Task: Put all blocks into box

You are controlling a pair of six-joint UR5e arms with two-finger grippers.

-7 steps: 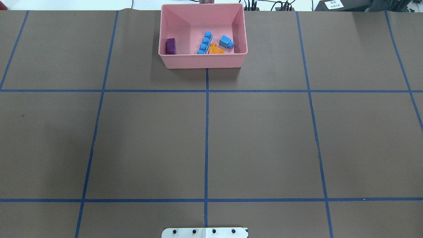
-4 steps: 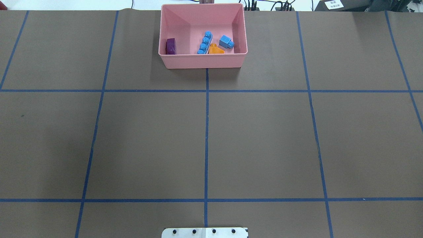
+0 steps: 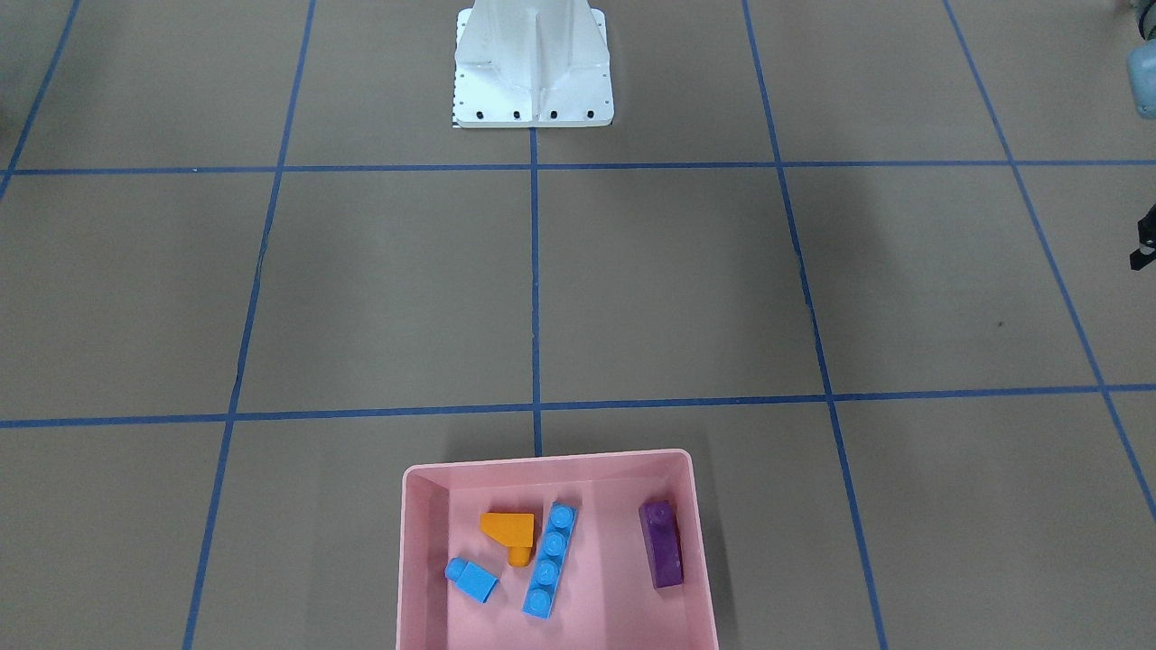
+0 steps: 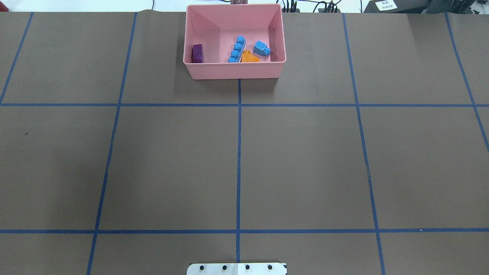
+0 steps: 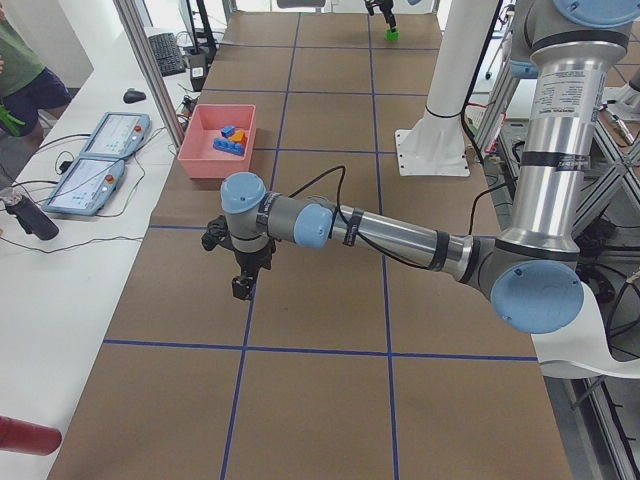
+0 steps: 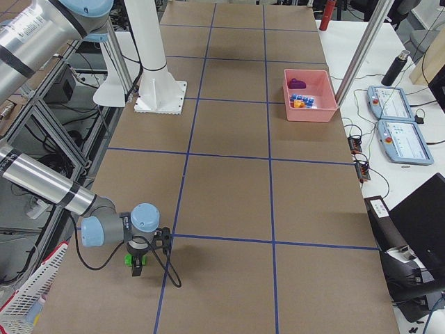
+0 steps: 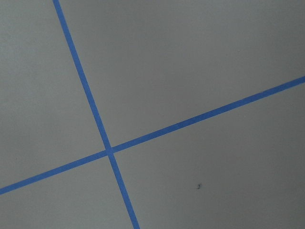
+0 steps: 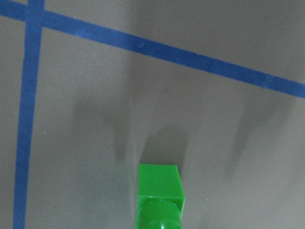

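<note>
The pink box (image 4: 235, 71) stands at the table's far middle. It holds the purple block (image 4: 197, 53), the long blue block (image 4: 236, 49), the orange block (image 4: 249, 57) and the small blue block (image 4: 261, 48). The green block (image 8: 160, 198) lies on the table at the robot's far right, just below my right wrist camera. In the exterior right view my right gripper (image 6: 138, 268) stands over the green block (image 6: 129, 259); I cannot tell its state. My left gripper (image 5: 241, 290) hangs high over bare table on the left; I cannot tell its state.
The white robot base (image 3: 533, 72) stands at the table's near middle. Blue tape lines grid the brown table. Two teach pendants (image 5: 100, 135) and cables lie on the side bench past the box. A person stands at that bench's end.
</note>
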